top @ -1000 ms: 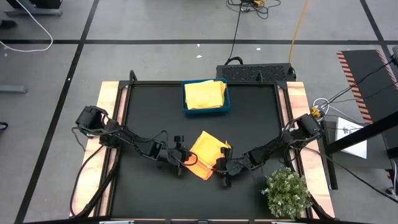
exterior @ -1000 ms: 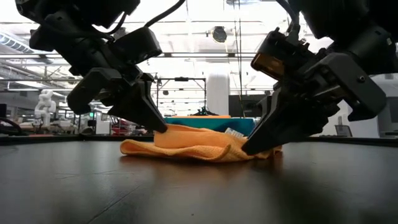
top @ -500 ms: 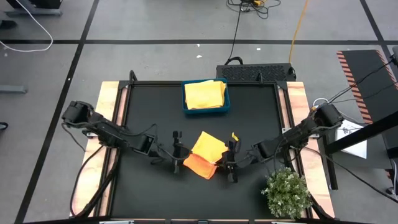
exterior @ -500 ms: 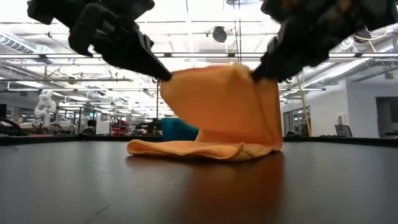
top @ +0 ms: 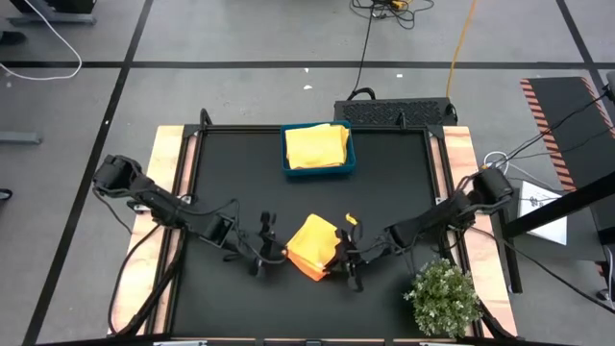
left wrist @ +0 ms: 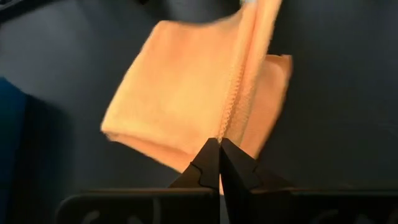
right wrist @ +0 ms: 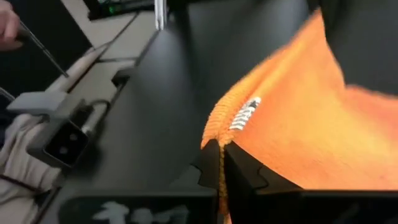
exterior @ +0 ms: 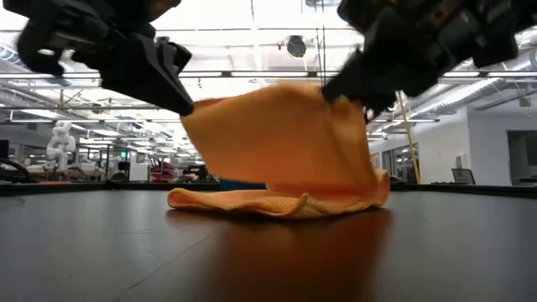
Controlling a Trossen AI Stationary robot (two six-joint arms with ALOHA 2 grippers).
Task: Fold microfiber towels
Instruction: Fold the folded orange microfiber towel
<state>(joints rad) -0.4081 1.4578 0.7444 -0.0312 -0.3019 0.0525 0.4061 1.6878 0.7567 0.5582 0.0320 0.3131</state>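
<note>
Both claws lift one orange towel (top: 312, 245)

Left claw (top: 272, 252) and right claw (top: 338, 258) pinch its corners; teal tray (top: 318, 169) upper centre, plant (top: 444, 296) lower right on the tabletop (top: 231, 173).

Both dark arms reach in low over the near half of the table, elbows bent outward, wrists angled toward each other; the left gripper (top: 270, 253) has its fingers pinched together on the edge of the orange towel (top: 312, 245); the right gripper (top: 348, 259) is likewise clamped on the opposite corner, raised above the tabletop.
</note>
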